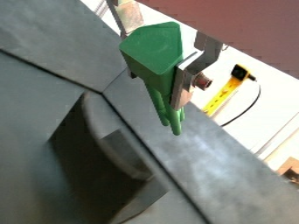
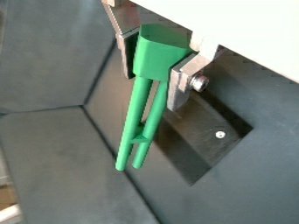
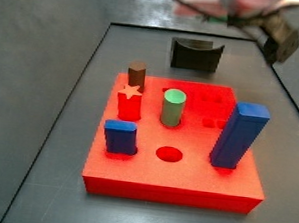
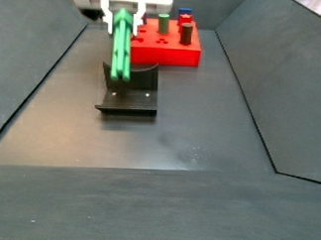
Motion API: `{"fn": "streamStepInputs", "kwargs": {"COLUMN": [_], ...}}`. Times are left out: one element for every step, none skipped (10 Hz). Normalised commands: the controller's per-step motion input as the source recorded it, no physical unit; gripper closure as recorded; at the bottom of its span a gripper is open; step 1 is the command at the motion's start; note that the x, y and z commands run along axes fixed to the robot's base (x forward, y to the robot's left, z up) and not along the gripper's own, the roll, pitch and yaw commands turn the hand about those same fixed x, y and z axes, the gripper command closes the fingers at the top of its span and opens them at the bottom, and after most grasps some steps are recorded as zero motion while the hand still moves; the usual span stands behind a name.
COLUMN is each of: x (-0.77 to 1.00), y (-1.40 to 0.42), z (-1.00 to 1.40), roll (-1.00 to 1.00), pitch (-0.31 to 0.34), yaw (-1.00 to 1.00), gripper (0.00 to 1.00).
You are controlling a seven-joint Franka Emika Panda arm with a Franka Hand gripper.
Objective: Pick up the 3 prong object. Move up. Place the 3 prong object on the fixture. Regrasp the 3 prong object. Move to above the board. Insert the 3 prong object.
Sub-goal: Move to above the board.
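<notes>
My gripper is shut on the wide head of the 3 prong object, a long slim green peg that hangs at a slant. Its lower end is just over the fixture, a small dark block; I cannot tell if they touch. Both wrist views show the silver fingers clamping the peg's lobed head, with the prongs pointing away. The gripper is a blur at the far edge in a side view, behind the fixture. The red board lies apart from the fixture.
The board bears a tall blue block, a short round green cylinder, a red star peg, a brown peg and a short blue peg. A round hole is open. Sloped dark walls surround the floor.
</notes>
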Motion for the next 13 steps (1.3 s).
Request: {"fn": "streamStepInputs", "kwargs": {"x": [-0.01,-0.02,-0.02,-0.03,-0.03,-0.03,-0.74,-0.75,-0.82,-0.82,-0.8,-0.82,-0.74], "y": [0.04,0.04,0.04,0.03,0.02,0.02,-1.0,-1.0,-1.0,-1.0,-1.0,-1.0,-0.87], "z": [1.0,1.0,0.88,0.6,0.37,0.16,0.61,0.62,0.66,0.64,0.64,0.65,0.57], "roll": [0.06,0.04,0.02,0.01,0.0,0.0,-1.0,-1.0,-1.0,-1.0,-1.0,-1.0,-1.0], "pitch": [-0.185,-0.123,-0.067,0.0,0.046,0.089,0.105,0.108,0.107,0.111,0.132,0.14,0.144], "yaw": [-0.25,-0.28,-0.29,-0.27,-0.24,-0.2,-0.17,-0.16,-0.15,-0.15,-0.13,-0.13,-0.12], "gripper": [1.0,1.0,1.0,1.0,1.0,1.0,1.0,1.0,1.0,1.0,1.0,1.0,1.0]}}
